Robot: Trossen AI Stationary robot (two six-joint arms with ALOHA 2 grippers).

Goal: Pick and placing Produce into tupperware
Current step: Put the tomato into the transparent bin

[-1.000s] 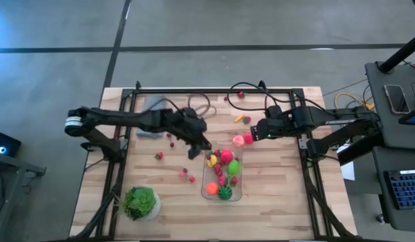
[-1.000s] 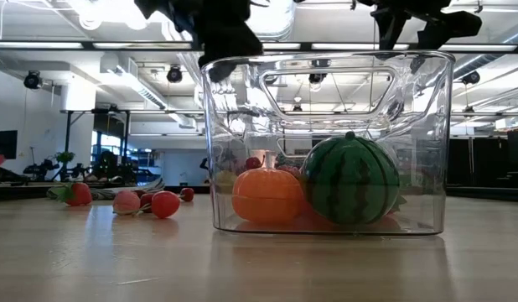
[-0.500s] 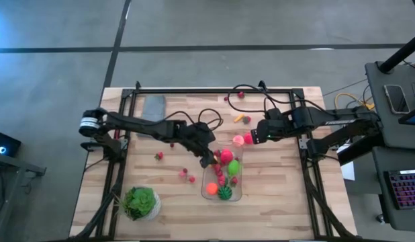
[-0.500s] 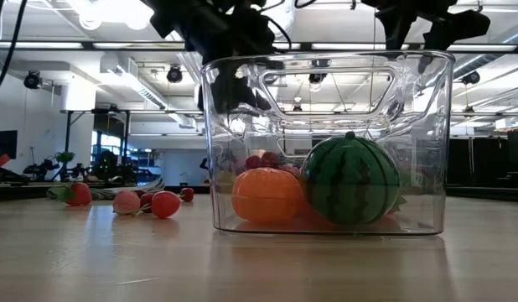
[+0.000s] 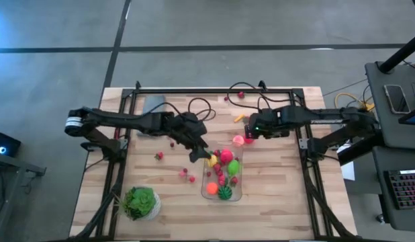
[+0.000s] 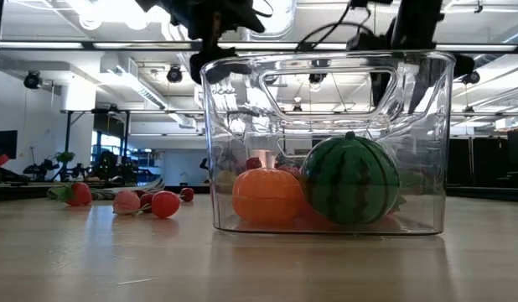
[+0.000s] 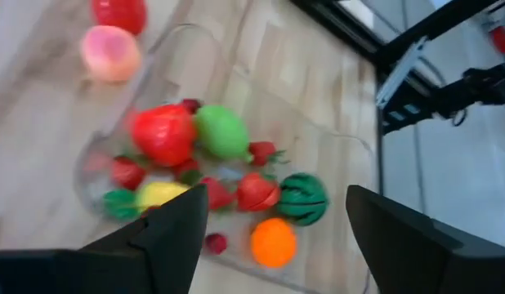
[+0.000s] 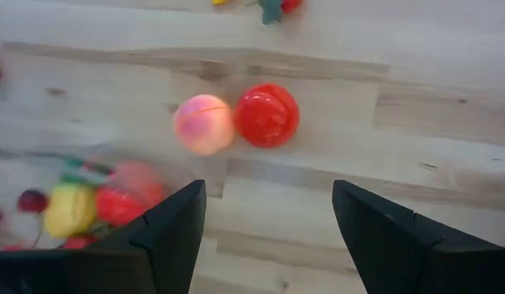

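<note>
The tupperware (image 5: 221, 176) is a clear tub on the wooden table, right of centre and near the front. It holds produce: a striped green ball (image 6: 351, 180), an orange piece (image 6: 267, 195), and red, green and yellow pieces (image 7: 195, 139). My left gripper (image 5: 197, 153) hangs open beside the tub's far left corner, with nothing between its fingers (image 7: 277, 200). My right gripper (image 5: 251, 131) hangs open above a pink piece (image 8: 203, 124) and a red piece (image 8: 267, 115). These two lie side by side on the table just beyond the tub.
Small red berries (image 5: 183, 172) lie scattered on the table left of the tub, and a few more pieces (image 5: 240, 119) lie toward the far edge. A potted green plant (image 5: 140, 203) stands at the near left. A grey cloth (image 5: 154, 104) lies at the far left.
My left gripper reached out over the tupperware's far left corner, opened there, and drew back toward the table's left. My right gripper has come down and shifted a little toward the table's left, over the pink and red pieces.
</note>
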